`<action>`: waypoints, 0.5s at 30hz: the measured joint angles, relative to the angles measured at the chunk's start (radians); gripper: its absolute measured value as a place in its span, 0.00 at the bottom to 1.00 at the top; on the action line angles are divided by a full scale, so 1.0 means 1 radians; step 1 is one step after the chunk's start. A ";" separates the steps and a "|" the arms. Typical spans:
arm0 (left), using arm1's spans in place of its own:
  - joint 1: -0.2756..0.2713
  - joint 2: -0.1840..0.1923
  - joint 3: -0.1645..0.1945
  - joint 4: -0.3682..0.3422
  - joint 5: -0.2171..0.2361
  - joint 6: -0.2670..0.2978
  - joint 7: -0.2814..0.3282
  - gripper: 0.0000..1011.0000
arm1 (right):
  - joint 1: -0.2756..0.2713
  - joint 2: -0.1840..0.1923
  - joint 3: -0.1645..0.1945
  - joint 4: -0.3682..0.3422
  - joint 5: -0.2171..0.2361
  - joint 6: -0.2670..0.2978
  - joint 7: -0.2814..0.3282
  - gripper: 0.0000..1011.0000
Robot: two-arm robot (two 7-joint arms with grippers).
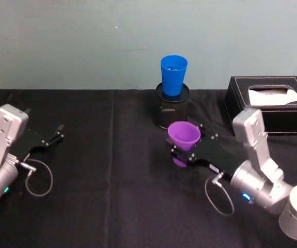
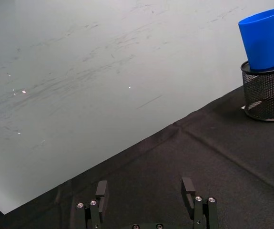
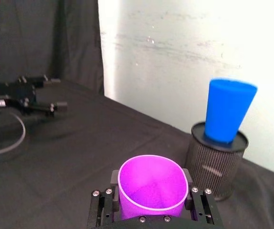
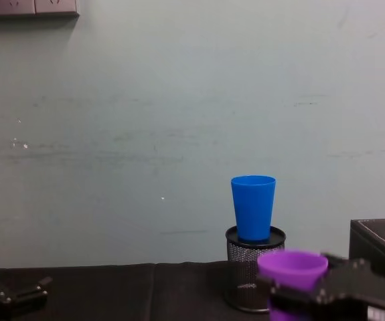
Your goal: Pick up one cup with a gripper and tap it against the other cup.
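Observation:
The purple cup [image 1: 183,135] stands upright between the fingers of my right gripper [image 1: 187,147], which is shut on it at the table's middle right. From the right wrist, the purple cup [image 3: 151,188] sits squeezed between both pads [image 3: 189,180]. The blue cup [image 1: 174,75] stands on an upturned black mesh pen holder [image 1: 170,107] just behind, apart from the purple one. Seen from the chest, the purple cup [image 4: 291,269] is low, in front and to the right of the blue cup [image 4: 253,207]. My left gripper [image 1: 55,135] rests open at the far left with nothing in it [image 2: 145,193].
A black tissue box [image 1: 272,103] stands at the back right, close behind my right arm. A loose cable loop [image 1: 38,178] lies by the left wrist. Black cloth [image 1: 112,170] covers the table; a pale wall rises behind it.

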 joint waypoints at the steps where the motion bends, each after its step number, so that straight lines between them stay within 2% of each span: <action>1: 0.000 0.000 0.000 0.000 0.000 0.000 0.000 0.99 | 0.000 0.002 0.004 -0.011 0.004 0.010 0.004 0.73; 2: 0.000 0.000 0.000 0.000 0.000 0.000 0.000 0.99 | 0.001 0.007 0.013 -0.036 0.013 0.037 0.012 0.73; 3: 0.000 0.000 0.000 0.000 0.000 0.000 0.000 0.99 | 0.001 0.007 0.013 -0.036 0.013 0.037 0.012 0.73; 5: 0.000 0.000 0.000 0.000 0.000 0.000 0.000 0.99 | 0.005 0.012 0.030 -0.076 0.031 0.086 0.023 0.73; 9: 0.000 0.000 0.000 0.000 0.000 0.000 0.000 0.99 | 0.015 0.015 0.045 -0.108 0.051 0.131 0.031 0.73; 15: 0.000 0.000 0.000 0.000 0.000 0.000 0.000 0.99 | 0.030 0.014 0.051 -0.127 0.068 0.159 0.034 0.73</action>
